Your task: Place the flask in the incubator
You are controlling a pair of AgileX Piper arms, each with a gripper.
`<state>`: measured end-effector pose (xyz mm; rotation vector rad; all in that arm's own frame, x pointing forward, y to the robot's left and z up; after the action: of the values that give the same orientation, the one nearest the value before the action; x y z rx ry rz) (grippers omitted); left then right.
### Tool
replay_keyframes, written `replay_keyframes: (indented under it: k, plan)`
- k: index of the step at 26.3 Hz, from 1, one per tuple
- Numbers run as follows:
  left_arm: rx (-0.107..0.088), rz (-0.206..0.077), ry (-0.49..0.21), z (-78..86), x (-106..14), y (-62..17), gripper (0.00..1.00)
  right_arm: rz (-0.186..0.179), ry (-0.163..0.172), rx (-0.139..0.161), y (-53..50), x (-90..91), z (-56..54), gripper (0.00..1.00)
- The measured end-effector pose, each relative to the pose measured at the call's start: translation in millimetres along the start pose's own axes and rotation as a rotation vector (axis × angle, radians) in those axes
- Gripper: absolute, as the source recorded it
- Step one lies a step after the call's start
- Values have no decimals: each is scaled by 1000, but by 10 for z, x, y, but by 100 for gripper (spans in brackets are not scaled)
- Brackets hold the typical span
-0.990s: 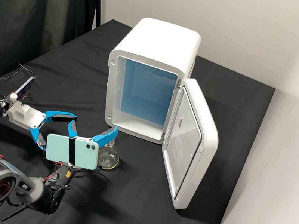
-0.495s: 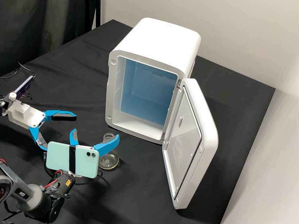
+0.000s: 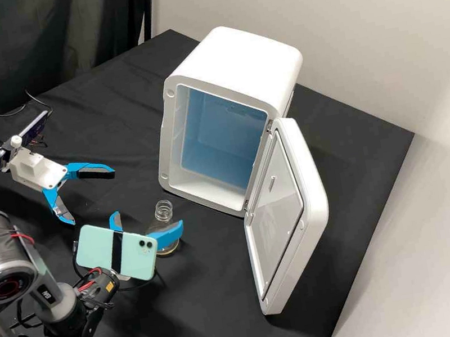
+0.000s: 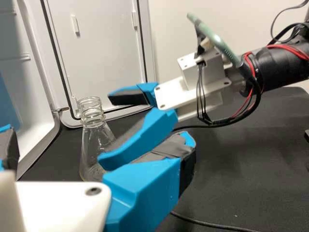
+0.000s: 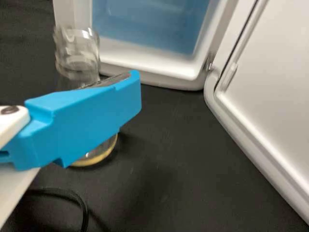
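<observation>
**High view, left to right.** At the left edge, in the upper half, the left claw (image 3: 93,196) hangs above the black table (image 3: 110,90). Its two blue fingers are spread wide and hold nothing.

At lower left, the right arm carries a pale green phone (image 3: 116,253) on its wrist. The right claw (image 3: 148,221) is also spread wide, with one finger on each side of the flask (image 3: 163,211). Whether either finger touches the glass cannot be told.

The flask is clear and cone-shaped, with an open threaded neck. It stands upright on the table, left of centre, just in front of the lower left corner of the incubator (image 3: 241,57) and outside it. In the right wrist view its base shows a yellowish tint.

At centre, the incubator is a white box with a pale blue interior, and its mouth faces the arms. Its door (image 3: 290,221), hinged on the right side, stands swung aside at centre right.
</observation>
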<state>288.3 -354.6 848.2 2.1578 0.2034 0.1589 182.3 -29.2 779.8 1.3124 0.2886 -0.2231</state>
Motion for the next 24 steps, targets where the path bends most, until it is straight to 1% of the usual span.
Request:
replay_keyframes:
  k: [2,3,6,7,9,11,13,16,17,18,21,24]
  plan:
    - [0,0,0,0,0,0,100,-29,-3,31,-39,3,37,100]
    - [0,0,0,0,0,0,100,-50,0,55,-61,12,59,100]
    - [0,3,0,2,-2,8,100,-93,12,106,-113,17,87,100]
    - [1,5,-1,3,-4,15,100,-99,10,119,-121,15,98,100]
    - [2,14,-2,8,-10,38,100,-113,20,142,-122,24,107,100]
    - [3,18,-3,10,-13,49,100,-116,30,161,-109,31,111,100]
    - [3,19,-3,12,-18,53,100,-118,37,187,-93,38,119,100]
    - [2,14,-2,12,-28,40,100,-123,50,237,-62,62,156,100]
    - [2,12,-2,12,-32,36,100,-126,49,256,-58,67,174,100]
    - [2,10,-2,12,-36,31,100,-131,52,295,-47,76,195,100]
    - [2,11,-2,12,-35,32,100,-134,54,386,2,107,258,100]
    - [2,11,-2,12,-35,32,100,-130,56,447,38,128,282,100]
